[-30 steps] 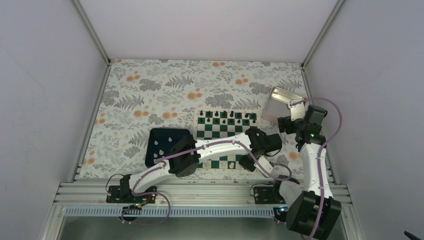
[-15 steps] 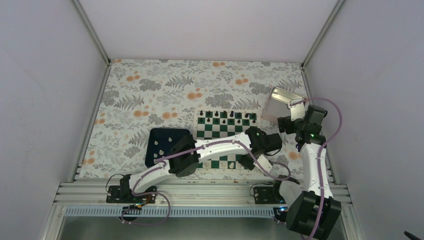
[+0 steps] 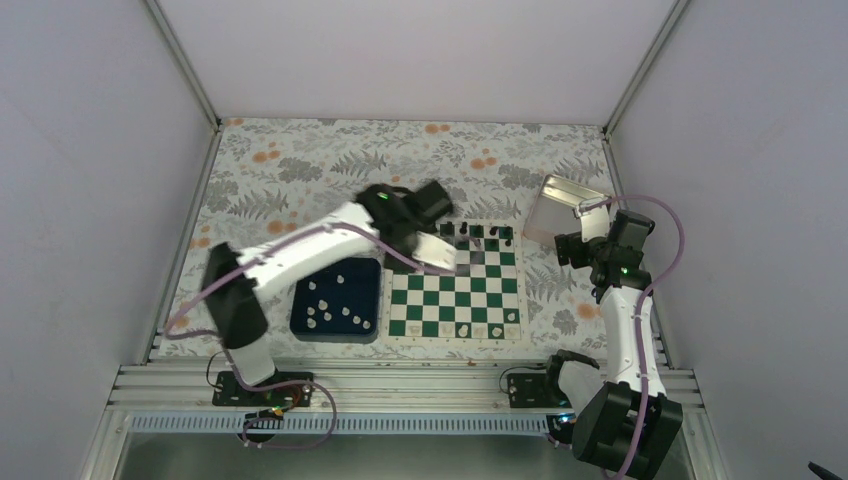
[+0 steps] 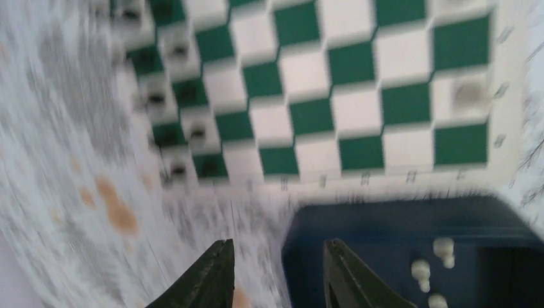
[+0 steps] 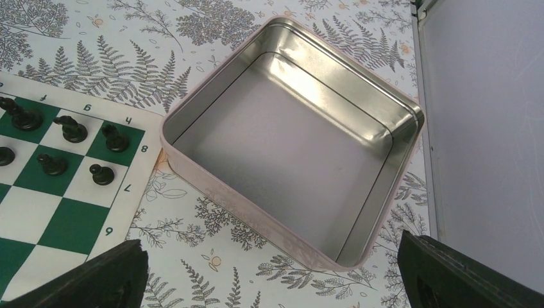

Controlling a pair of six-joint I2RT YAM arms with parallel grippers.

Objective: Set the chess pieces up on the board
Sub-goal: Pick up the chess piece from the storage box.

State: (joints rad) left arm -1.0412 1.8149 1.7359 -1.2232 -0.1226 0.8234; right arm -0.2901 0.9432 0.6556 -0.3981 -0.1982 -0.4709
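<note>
On the bench [image 3: 300,165], which is covered in a fern-print cloth, the green-and-white board [image 3: 440,300] lies flat near the front edge, with a navy tray [image 3: 300,300] just beside it on the left. Most of the white chess pieces [image 3: 335,312] lie loose in the tray, about eight by count, some apparently tipped over. A few more stand on the board's nearest row, toward its right corner. Black pieces [image 3: 480,235] occupy the two far rows of the board. The left arm reaches out over the tray toward the far left corner of the board. Its wrist view is blurred, but it shows the left hand [image 4: 277,247] above the cloth at the tray's far edge, fingers parted, with nothing between them and touching nothing. The right arm stands upright at the right side of the bench. The right hand [image 5: 271,256] is spread fully wide and empty, and hangs above the near wall of a square metal tin [image 5: 282,160] that sits off the board's far right corner. The tin's interior is bare metal. Neither hand holds a piece.
</note>
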